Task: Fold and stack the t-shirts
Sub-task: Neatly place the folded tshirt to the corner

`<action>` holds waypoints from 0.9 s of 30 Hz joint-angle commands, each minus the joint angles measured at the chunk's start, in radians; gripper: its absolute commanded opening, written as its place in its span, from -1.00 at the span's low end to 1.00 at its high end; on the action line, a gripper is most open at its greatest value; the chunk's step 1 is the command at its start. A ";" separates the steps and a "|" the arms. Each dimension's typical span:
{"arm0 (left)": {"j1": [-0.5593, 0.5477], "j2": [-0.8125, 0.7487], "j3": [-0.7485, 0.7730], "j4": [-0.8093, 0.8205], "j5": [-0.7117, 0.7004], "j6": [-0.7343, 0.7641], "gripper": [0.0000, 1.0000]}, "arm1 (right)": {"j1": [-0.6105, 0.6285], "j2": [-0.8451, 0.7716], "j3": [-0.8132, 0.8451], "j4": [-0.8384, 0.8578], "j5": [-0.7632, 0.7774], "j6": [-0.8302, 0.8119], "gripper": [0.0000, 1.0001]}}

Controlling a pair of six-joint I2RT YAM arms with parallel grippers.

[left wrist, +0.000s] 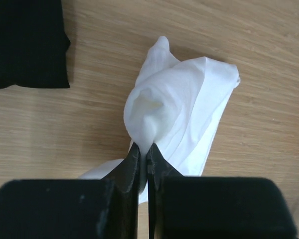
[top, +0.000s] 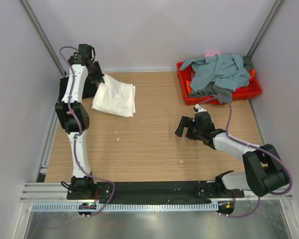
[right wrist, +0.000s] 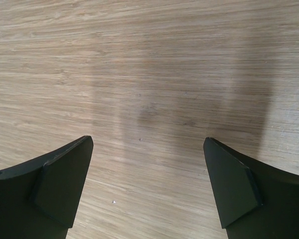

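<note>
The white t-shirt point(top: 115, 98) lies folded at the far left of the table, with one edge lifted. My left gripper point(top: 98, 82) is shut on that bunched edge; the left wrist view shows the white t-shirt point(left wrist: 182, 107) pinched between the closed jaws of the left gripper point(left wrist: 147, 151). A folded black t-shirt point(left wrist: 26, 45) lies just beside it, partly hidden under the arm in the top view point(top: 89, 91). A grey-blue t-shirt point(top: 217, 68) and a dark grey t-shirt point(top: 220, 92) are heaped in the tray. My right gripper point(top: 185, 127) is open and empty over bare wood, also in its wrist view point(right wrist: 148, 149).
A red plastic tray point(top: 252, 91) stands at the back right and holds the heaped shirts. Grey walls close in the table on the left, back and right. A black strip and a metal rail run along the near edge by the arm bases.
</note>
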 commanded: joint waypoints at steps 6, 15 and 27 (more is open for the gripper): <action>0.108 0.015 0.194 0.102 0.058 0.029 -1.00 | -0.002 -0.003 0.013 0.059 -0.027 -0.022 0.99; 0.139 0.024 0.272 0.258 0.027 0.071 -1.00 | -0.008 -0.014 0.004 0.067 -0.035 -0.022 0.99; 0.174 0.040 0.298 0.297 0.028 0.092 -0.97 | -0.012 -0.004 0.009 0.067 -0.047 -0.021 0.99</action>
